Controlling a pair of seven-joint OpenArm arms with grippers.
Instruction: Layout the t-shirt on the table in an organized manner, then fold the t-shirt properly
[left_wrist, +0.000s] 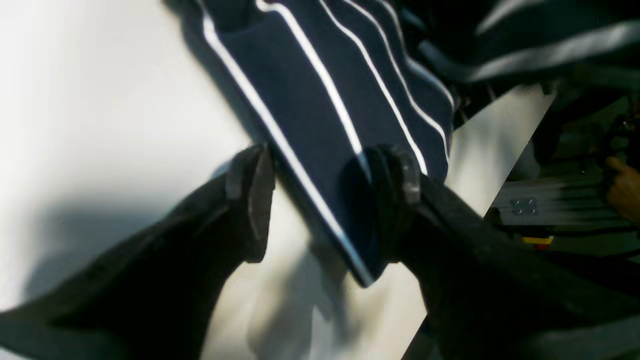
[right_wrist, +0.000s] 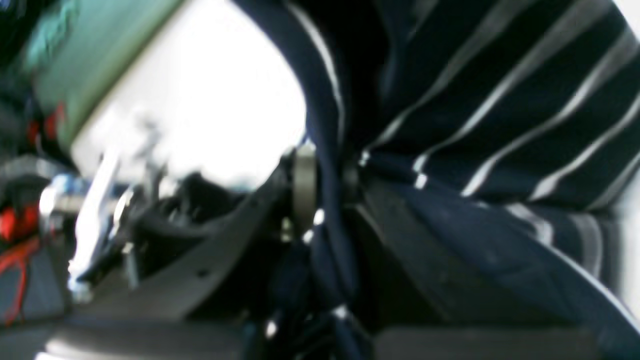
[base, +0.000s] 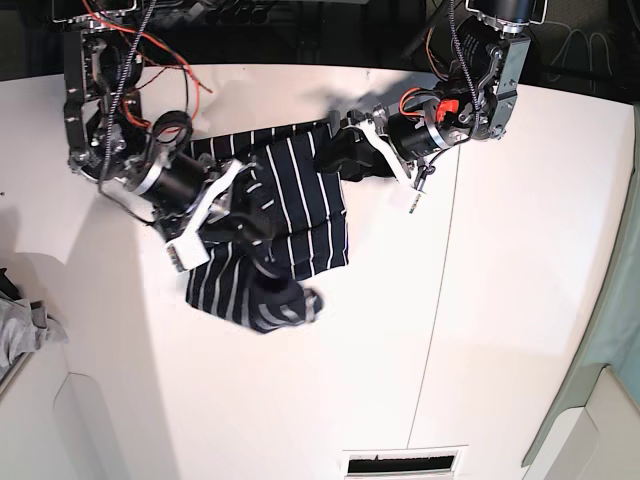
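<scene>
White counter (base: 520, 250) carries the t-shirt (base: 290, 215) bunched mid-layout, so we judge spreading unfinished: our right tool (right_wrist: 327, 192) pinches fabric, our left tool (left_wrist: 322, 200) gapes around an edge and must close next.

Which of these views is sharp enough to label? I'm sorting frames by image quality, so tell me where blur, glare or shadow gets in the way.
Base view: sharpest, evenly lit; the navy white-striped t-shirt on the wide white table is crisp only near the left gripper, blurred lower down. Left wrist view: table glare at left, dark shadow under the open left gripper, background smeared. Right wrist view: blurred throughout, table blown out white; the right gripper pinching fabric is soft.
</scene>
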